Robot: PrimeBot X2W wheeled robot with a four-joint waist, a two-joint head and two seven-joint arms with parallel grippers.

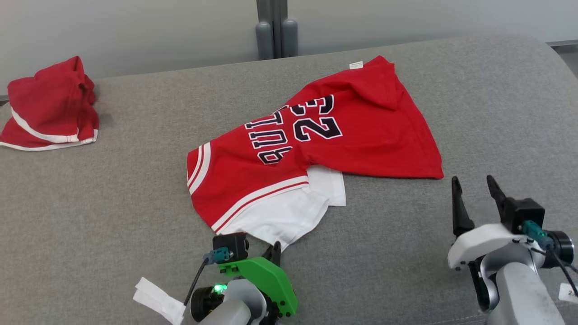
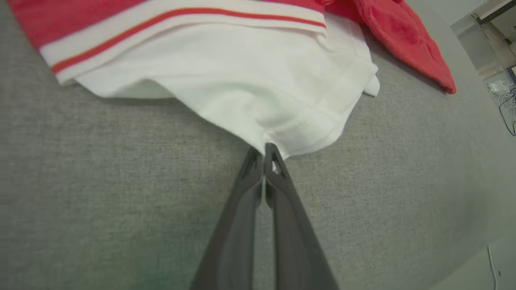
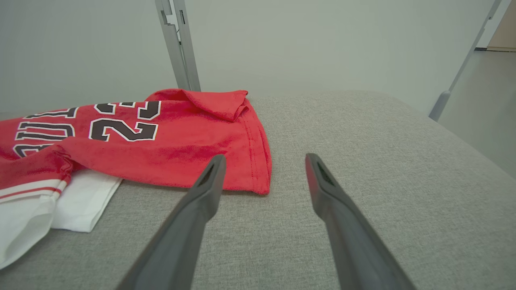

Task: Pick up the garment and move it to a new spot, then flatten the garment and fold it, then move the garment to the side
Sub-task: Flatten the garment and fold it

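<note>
**A:** How far along is the robot with the task?

**B:** Right at the start, by the look of it. The red basketball jersey [image 1: 343, 140] with black lettering lies rumpled near the middle of the grey fabric-covered surface [image 1: 90, 203]. One corner is flopped over toward the far edge, and nothing is flattened or folded.

**A:** And the hands?

**B:** The left hand [image 1: 274, 248] has its two dark fingers pressed together on the hem of the white cotton sleeve [image 2: 262, 80], which sticks out from under the jersey toward the near edge. The cloth looks pinched between the tips, but the sleeve is not yet lifted off the surface. The right hand [image 1: 474, 180] hovers with its fingers apart, holding nothing, just beside the jersey's near right corner.

**A:** So what is left to do?

**B:** Nearly all of it, most likely: lifting the jersey, carrying it to a new spot, spreading it flat, folding it and setting it aside.

**A:** And the other red bundle?

**B:** That is a second red garment with white trim [image 1: 49, 108], bunched at the far left corner, well apart from the jersey.
</note>
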